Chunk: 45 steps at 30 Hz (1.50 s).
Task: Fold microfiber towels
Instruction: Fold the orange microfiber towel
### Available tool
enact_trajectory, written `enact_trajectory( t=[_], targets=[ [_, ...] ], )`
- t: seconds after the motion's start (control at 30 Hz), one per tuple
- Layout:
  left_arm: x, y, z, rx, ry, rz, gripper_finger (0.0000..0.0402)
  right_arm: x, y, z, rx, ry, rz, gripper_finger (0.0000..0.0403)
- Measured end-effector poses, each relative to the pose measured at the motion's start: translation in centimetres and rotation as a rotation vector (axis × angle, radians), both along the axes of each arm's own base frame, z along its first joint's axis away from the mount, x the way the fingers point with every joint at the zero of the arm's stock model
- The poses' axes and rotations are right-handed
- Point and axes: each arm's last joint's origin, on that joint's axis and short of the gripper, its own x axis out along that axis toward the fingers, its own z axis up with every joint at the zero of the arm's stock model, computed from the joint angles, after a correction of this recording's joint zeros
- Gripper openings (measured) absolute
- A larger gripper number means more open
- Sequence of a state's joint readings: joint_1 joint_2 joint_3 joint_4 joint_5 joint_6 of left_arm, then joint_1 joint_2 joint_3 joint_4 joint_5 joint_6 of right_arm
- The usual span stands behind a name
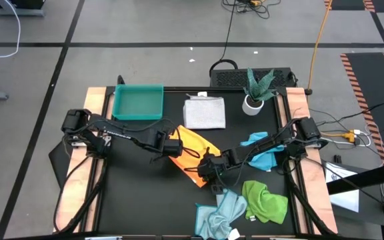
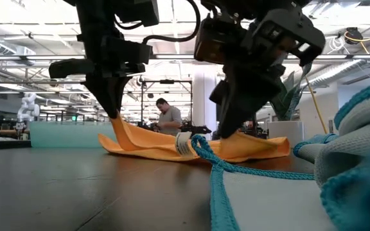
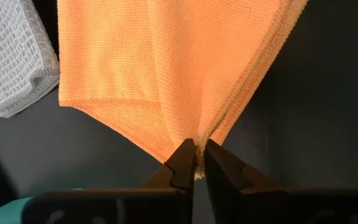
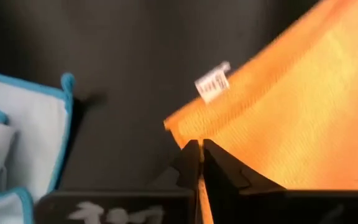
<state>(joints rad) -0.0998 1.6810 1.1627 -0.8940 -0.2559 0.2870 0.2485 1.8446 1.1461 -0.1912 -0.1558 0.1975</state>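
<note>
Orange towel: soft, limp, light | left gripper pinches one corner | right gripper clamped on opposite edge | corners look best to hold

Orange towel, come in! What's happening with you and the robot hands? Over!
Left gripper shut on orange towel corner. Right gripper shut on its opposite edge. White-grey towel close beside. Nothing blocking.

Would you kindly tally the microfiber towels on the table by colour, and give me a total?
White-grey towel: 1
Orange towel, pinched by the left gripper and the right gripper: 1
Bright blue towel: 1
Green towel: 1
Pale blue towel: 1
Total: 5 towels
</note>
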Motion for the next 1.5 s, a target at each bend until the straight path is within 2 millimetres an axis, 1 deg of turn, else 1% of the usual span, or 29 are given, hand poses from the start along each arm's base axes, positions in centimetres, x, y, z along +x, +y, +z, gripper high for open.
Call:
enact_trajectory(
  t=[0.1, 0.17, 0.27, 0.37, 0.43, 0.5, 0.6, 0.7, 0.83, 0.93, 1.07, 1.2, 1.3, 1.4, 1.5],
  targets=[
    [0.0, 0.1, 0.0, 0.010, 0.006, -0.016, 0.0035, 0.3, 0.0, 0.2, 0.011, -0.029, -0.006, 0.0004],
    [-0.2, 0.3, 0.3, 0.012, 0.010, -0.022, 0.0024, 0.4, -0.1, 0.4, 0.021, -0.029, -0.022, 0.0002],
    [-0.7, 0.9, 1.0, 0.016, 0.011, -0.018, 0.0007, 0.7, -0.5, 1.5, 0.035, -0.064, -0.043, 0.0002],
    [-1.1, 1.8, 2.1, 0.038, -0.021, 0.002, 0.0014, 0.8, -1.1, 3.2, 0.038, -0.122, -0.062, 0.0001],
    [-1.5, 2.5, 2.9, 0.056, -0.043, 0.003, 0.0018, 0.9, -1.6, 3.9, 0.025, -0.149, -0.083, 0.0001],
    [-1.7, 3.2, 3.5, 0.076, -0.057, -0.006, 0.0015, 1.0, -1.9, 4.3, 0.021, -0.171, -0.095, 0.0001],
    [-2.0, 4.3, 3.8, 0.083, -0.045, -0.002, 0.0006, 1.0, -1.9, 4.3, 0.021, -0.171, -0.100, 0.0001],
    [-2.1, 5.0, 3.7, 0.053, -0.039, -0.008, 0.0012, 1.3, -1.7, 4.0, 0.020, -0.181, -0.098, 0.0001],
    [-2.2, 5.6, 2.7, 0.038, -0.005, 0.008, 0.0025, 2.0, -1.1, 2.9, 0.055, -0.193, -0.091, 0.0001],
    [-2.4, 5.4, 2.3, -0.003, 0.007, 0.006, 0.0026, 2.3, -0.9, 2.0, 0.082, -0.182, -0.072, 0.0000],
    [-2.7, 4.9, 1.5, -0.043, 0.028, 0.021, 0.0023, 2.6, -0.6, 1.2, 0.126, -0.171, -0.034, 0.0000],
    [-3.3, 4.9, 0.6, -0.076, 0.055, 0.059, 0.0032, 3.1, -0.3, 0.1, 0.165, -0.175, -0.007, 0.0003],
    [-3.4, 4.7, 0.3, -0.114, 0.056, 0.085, 0.0047, 3.4, -0.1, -1.0, 0.194, -0.154, -0.027, 0.0022],
    [-3.4, 4.5, 0.3, -0.117, 0.054, 0.080, 0.0065, 3.5, 0.1, -2.1, 0.229, -0.110, -0.033, 0.0054],
    [-3.3, 4.5, 0.3, -0.117, 0.051, 0.082, 0.0083, 3.5, 0.1, -2.1, 0.233, -0.106, -0.031, 0.0090]
  ],
)
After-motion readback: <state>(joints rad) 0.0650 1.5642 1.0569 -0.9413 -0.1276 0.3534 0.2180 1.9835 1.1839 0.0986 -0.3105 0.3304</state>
